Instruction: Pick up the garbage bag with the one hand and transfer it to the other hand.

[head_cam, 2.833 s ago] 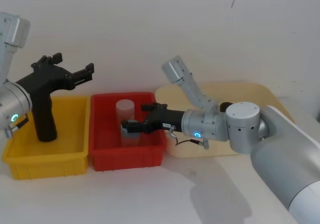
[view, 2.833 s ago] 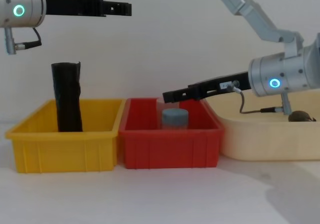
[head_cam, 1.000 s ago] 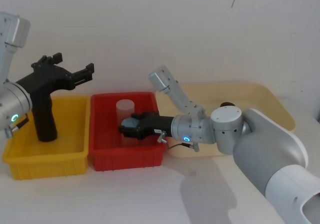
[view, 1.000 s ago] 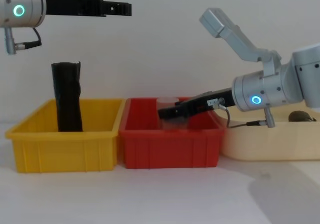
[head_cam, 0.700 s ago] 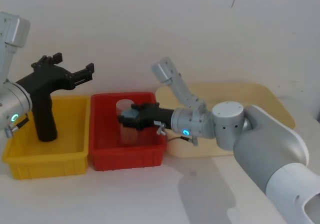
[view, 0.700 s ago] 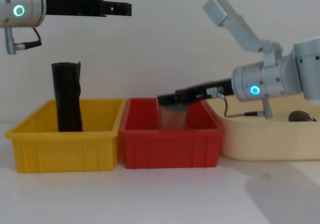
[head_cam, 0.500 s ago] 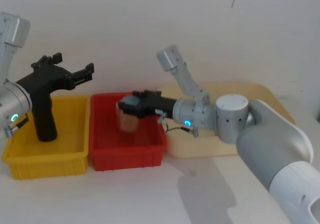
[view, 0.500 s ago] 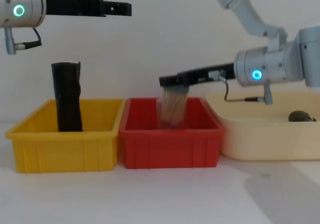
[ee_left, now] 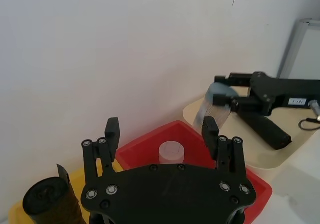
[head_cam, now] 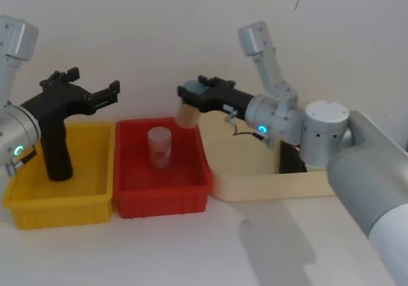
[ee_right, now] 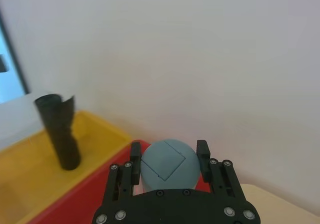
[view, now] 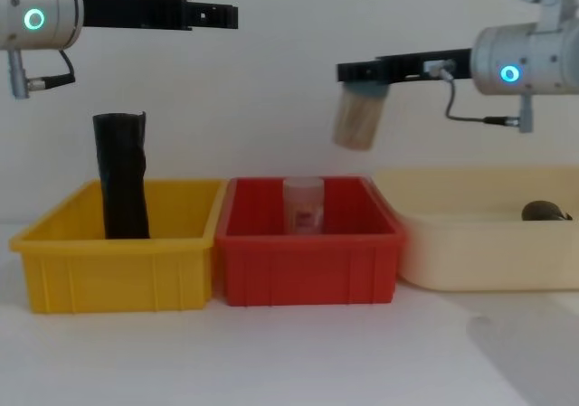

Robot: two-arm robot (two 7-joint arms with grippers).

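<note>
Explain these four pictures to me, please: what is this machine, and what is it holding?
It is a two-armed robot, photographed by its own cameras: one on its head, one on its chest, and one on each wrist. Each arm ends in a two-finger gripper. The right gripper is shut on a small jar with a grey-blue lid, holding it in the air above the table. The left gripper is open and holds nothing, high above a yellow bin in which a black roll stands upright. Beside it, a red bin holds another jar, and a cream tray sits further right.
</note>
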